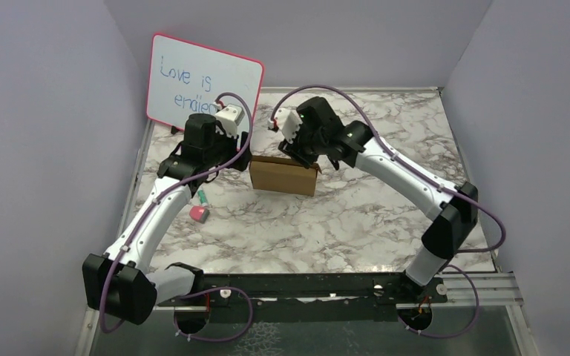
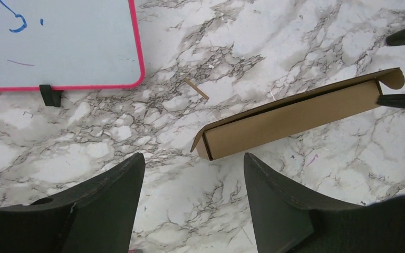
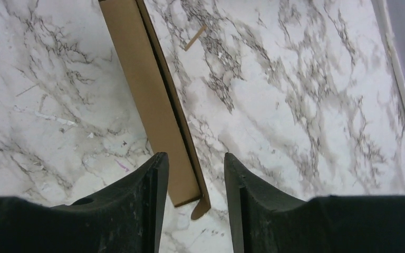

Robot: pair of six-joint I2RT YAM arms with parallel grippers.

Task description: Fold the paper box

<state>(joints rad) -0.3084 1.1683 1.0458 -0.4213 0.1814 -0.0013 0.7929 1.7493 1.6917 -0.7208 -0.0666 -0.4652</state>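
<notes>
The paper box (image 1: 283, 176) is a brown cardboard box folded into a long thin shape, standing on a long edge at mid-table. It also shows in the left wrist view (image 2: 290, 118) and the right wrist view (image 3: 147, 100), with a rounded tab sticking out at its right end. My left gripper (image 1: 243, 152) is open and empty, just off the box's left end (image 2: 193, 158). My right gripper (image 1: 302, 156) is open, its jaws above the box's right end without closing on it (image 3: 195, 156). Its fingertips (image 2: 401, 100) show at that end in the left wrist view.
A pink-framed whiteboard (image 1: 204, 81) stands at the back left on small feet (image 2: 58, 42). A green marker (image 1: 202, 196) and a pink eraser (image 1: 199, 213) lie beside the left arm. A small cardboard scrap (image 2: 196, 89) lies behind the box. Grey walls enclose the table.
</notes>
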